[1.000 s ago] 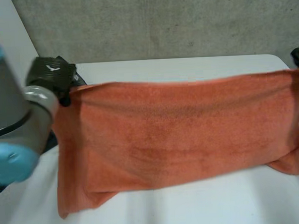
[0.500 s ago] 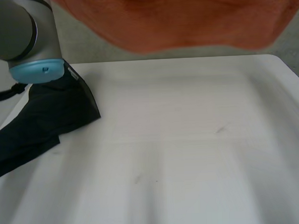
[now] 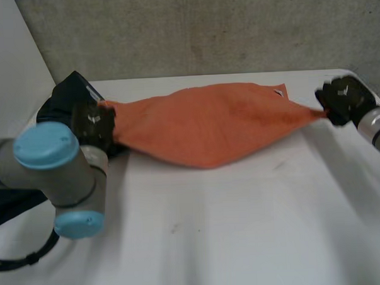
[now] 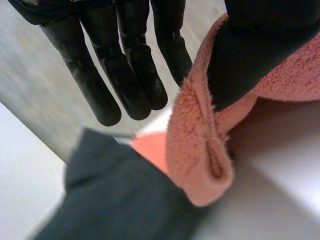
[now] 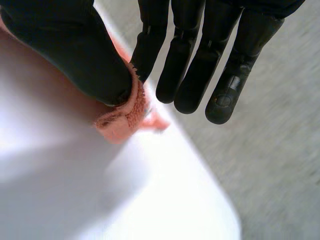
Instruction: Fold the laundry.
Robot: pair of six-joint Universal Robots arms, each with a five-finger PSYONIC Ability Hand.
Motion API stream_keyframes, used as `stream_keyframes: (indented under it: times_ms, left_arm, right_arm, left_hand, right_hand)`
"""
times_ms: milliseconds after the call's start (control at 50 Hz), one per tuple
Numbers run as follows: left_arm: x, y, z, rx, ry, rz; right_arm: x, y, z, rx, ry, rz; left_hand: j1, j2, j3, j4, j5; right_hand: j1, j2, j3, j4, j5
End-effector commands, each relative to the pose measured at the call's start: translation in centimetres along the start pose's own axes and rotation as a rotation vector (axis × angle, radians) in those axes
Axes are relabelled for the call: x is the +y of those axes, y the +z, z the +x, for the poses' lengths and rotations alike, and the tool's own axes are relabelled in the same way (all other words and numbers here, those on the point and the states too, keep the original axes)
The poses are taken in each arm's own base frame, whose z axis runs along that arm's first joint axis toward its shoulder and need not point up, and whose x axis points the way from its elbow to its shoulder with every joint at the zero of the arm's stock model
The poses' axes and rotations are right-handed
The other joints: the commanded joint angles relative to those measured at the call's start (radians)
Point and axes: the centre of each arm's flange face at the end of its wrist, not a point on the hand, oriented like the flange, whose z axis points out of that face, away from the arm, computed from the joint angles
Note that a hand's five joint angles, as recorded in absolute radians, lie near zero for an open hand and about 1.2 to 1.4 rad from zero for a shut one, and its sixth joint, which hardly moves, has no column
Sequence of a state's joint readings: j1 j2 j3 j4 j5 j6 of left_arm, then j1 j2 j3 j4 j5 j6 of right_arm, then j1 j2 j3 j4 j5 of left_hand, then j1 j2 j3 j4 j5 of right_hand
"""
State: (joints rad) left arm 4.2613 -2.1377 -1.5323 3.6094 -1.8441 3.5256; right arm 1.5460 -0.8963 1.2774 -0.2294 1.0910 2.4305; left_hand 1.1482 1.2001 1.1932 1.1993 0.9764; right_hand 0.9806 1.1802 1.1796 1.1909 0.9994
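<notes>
1. Nearest the camera, the white counter (image 3: pixel 219 242) is lying bare across its front half.
2. Just behind that, the left arm (image 3: pixel 48 152), grey with light-blue caps, is reaching in over the counter's left side, and a dark cloth (image 3: pixel 13 204) is showing behind its joint at the counter's left edge.
3. Further back, the orange towel (image 3: pixel 208 126) is hanging stretched between the two hands over the counter's far half. Its middle is sagging low, and its ends are drawn into narrow points. Whether the sagging part is touching the surface cannot be told.
4. At the towel's left end, the left robot hand (image 3: pixel 81 115) is gripping a corner. In its wrist view, the thumb is pressing the folded hem of the towel (image 4: pixel 200 150) against the hand (image 4: pixel 125 75), while the other fingers are pointing out straight. The dark cloth (image 4: pixel 115 200) is lying just beneath that corner.
5. At the towel's right end, near the counter's right edge, the right robot hand (image 3: pixel 343 101) is pinching the other corner. Its wrist view shows the thumb clamping the bunched tip of the towel (image 5: pixel 125 117) against a finger of the hand (image 5: pixel 200 60).
6. A small white tag (image 3: pixel 279 92) is sitting on the towel's far edge, near the right robot hand.
7. Farthest back, a grey concrete wall (image 3: pixel 204 28) is standing behind the counter.
</notes>
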Motion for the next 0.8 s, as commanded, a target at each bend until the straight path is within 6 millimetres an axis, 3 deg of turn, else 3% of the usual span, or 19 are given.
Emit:
stream_keyframes:
  times_ms: [20,80,160,180,240,260,340,400,480,540,680,800]
  left_arm:
    - [0.7,-2.7,-0.4,0.033,0.056,-0.083]
    - [-0.3,-5.2,-2.4,0.037,0.100,-0.132]
    - [-0.5,-9.0,-4.0,0.089,0.193,-0.243]
    - [0.0,-11.0,-4.3,0.134,0.253,-0.313]
    - [0.8,-14.3,-4.4,0.225,0.339,-0.430]
    - [1.3,-16.3,-4.6,0.281,0.375,-0.496]
    - [0.8,-18.9,-4.2,0.373,0.382,-0.472]
    - [0.0,-18.6,-4.2,0.374,0.359,-0.410]
    - [-0.9,-16.3,-3.7,0.339,0.326,-0.317]
    - [-0.9,-13.9,-3.0,0.309,0.312,-0.262]
    - [-0.2,-8.2,-1.8,0.174,0.295,-0.190]
    - [-0.2,-4.5,-1.5,0.054,0.276,-0.143]
  right_arm:
    - [1.9,-3.3,0.0,-0.103,0.013,-0.216]
    - [0.1,-6.6,1.3,-0.160,0.075,-0.316]
    - [-1.1,-10.4,1.5,-0.251,0.092,-0.423]
    - [-1.2,-12.2,1.7,-0.285,0.078,-0.470]
    - [-1.4,-14.9,1.7,-0.346,0.023,-0.541]
    - [-1.6,-16.5,1.5,-0.395,-0.026,-0.575]
    - [-1.4,-19.0,1.7,-0.472,-0.115,-0.615]
    - [-0.9,-19.3,2.4,-0.439,-0.087,-0.628]
    - [-0.5,-18.7,2.7,-0.375,-0.059,-0.614]
    - [-0.9,-17.1,2.2,-0.317,-0.079,-0.555]
    - [-1.5,-11.2,-0.5,-0.245,-0.066,-0.402]
    - [-1.0,-5.9,-0.8,-0.092,-0.144,-0.326]
  left_hand:
    - [0.248,0.196,0.203,0.197,0.245]
    - [0.248,0.196,0.203,0.197,0.245]
    - [0.248,0.196,0.203,0.197,0.245]
    - [0.248,0.196,0.203,0.197,0.245]
    - [0.248,0.196,0.203,0.197,0.245]
    - [0.248,0.196,0.203,0.197,0.245]
    - [0.248,0.196,0.203,0.197,0.245]
    - [0.248,0.196,0.203,0.197,0.245]
    - [0.248,0.196,0.203,0.197,0.245]
    - [0.248,0.196,0.203,0.197,0.245]
    - [0.248,0.196,0.203,0.197,0.245]
    - [0.248,0.196,0.203,0.197,0.245]
  right_hand:
    - [0.416,0.216,0.217,0.205,0.222]
    - [0.416,0.216,0.217,0.205,0.222]
    - [0.416,0.216,0.217,0.205,0.222]
    - [0.416,0.216,0.217,0.205,0.222]
    - [0.416,0.216,0.217,0.205,0.222]
    - [0.416,0.216,0.217,0.205,0.222]
    - [0.416,0.216,0.217,0.205,0.222]
    - [0.416,0.216,0.217,0.205,0.222]
    - [0.416,0.216,0.217,0.205,0.222]
    - [0.416,0.216,0.217,0.205,0.222]
    - [0.416,0.216,0.217,0.205,0.222]
    - [0.416,0.216,0.217,0.205,0.222]
